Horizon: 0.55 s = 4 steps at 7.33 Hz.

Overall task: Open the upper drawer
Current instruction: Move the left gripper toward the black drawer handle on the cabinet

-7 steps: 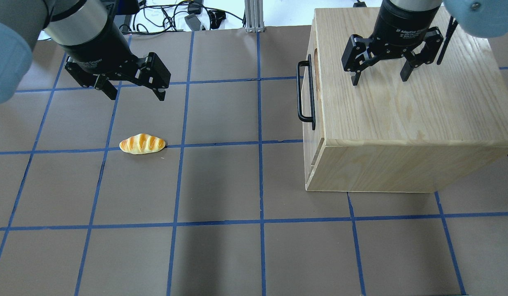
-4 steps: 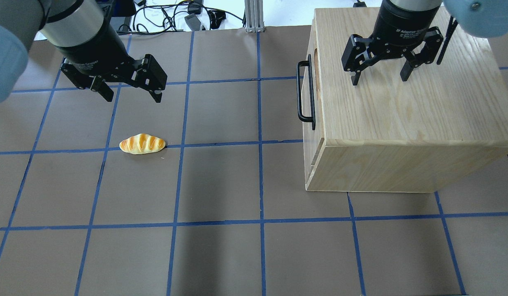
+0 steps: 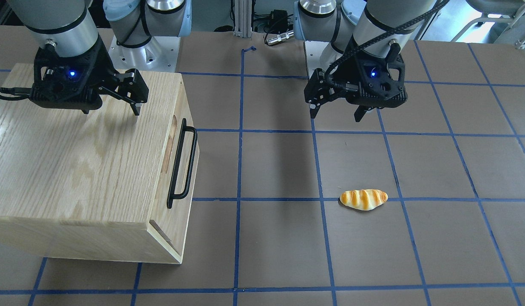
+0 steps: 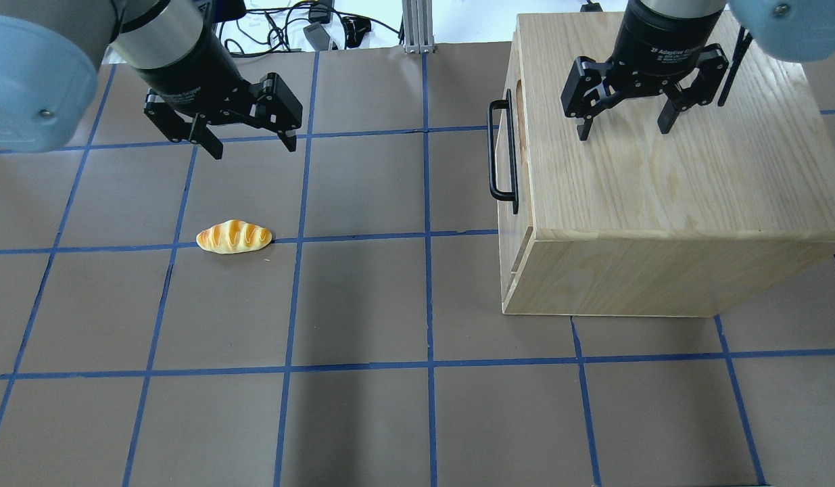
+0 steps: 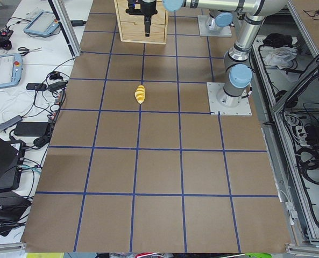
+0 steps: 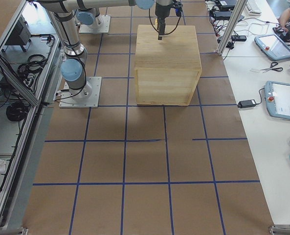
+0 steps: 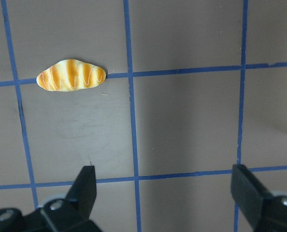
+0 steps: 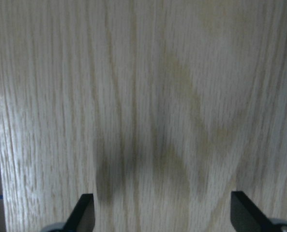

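Note:
The upper drawer (image 4: 506,149) is shut, its front flush with the oak cabinet (image 4: 660,169). Its black bar handle (image 4: 493,152) faces the table's middle. The front-facing view also shows the drawer front (image 3: 177,157) and the handle (image 3: 183,163). My left gripper (image 4: 255,149) is open and empty. It hangs over the brown mat, well to the left of the handle. The left wrist view shows its open gripper (image 7: 165,193) over the mat. My right gripper (image 4: 624,132) is open and empty, just above the cabinet top (image 8: 148,96).
A toy bread roll (image 4: 234,237) lies on the mat, farther from the robot than the left gripper; it also shows in the left wrist view (image 7: 71,75). Blue tape lines grid the mat. Cables and an aluminium post (image 4: 417,27) sit at the far edge.
My left gripper has moved right, toward the cabinet, and stays open. The right gripper, drawer and bread roll have not moved.

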{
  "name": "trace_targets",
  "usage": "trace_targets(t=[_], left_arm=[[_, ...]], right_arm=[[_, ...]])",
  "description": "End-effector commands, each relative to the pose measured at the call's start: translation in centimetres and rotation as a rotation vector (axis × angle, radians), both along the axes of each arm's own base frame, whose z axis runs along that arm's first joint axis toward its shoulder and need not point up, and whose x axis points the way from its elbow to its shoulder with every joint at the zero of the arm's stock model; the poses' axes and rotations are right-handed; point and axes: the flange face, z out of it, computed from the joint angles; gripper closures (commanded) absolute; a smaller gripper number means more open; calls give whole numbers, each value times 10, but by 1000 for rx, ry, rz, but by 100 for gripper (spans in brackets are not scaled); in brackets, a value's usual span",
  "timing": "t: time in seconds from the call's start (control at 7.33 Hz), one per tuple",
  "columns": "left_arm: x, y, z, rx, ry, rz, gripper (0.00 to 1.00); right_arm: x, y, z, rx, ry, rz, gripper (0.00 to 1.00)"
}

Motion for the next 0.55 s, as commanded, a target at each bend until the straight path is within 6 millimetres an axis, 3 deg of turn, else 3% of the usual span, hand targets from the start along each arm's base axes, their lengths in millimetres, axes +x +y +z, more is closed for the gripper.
trace_targets(t=[0.0,0.41], left_arm=[[-24,-30,-20,-23,167,75,0],[-106,-48,-55,-5,334,217,0]], right_arm=[[0,0,0,0,0,1,0],[0,0,-1,1,0,0,0]])
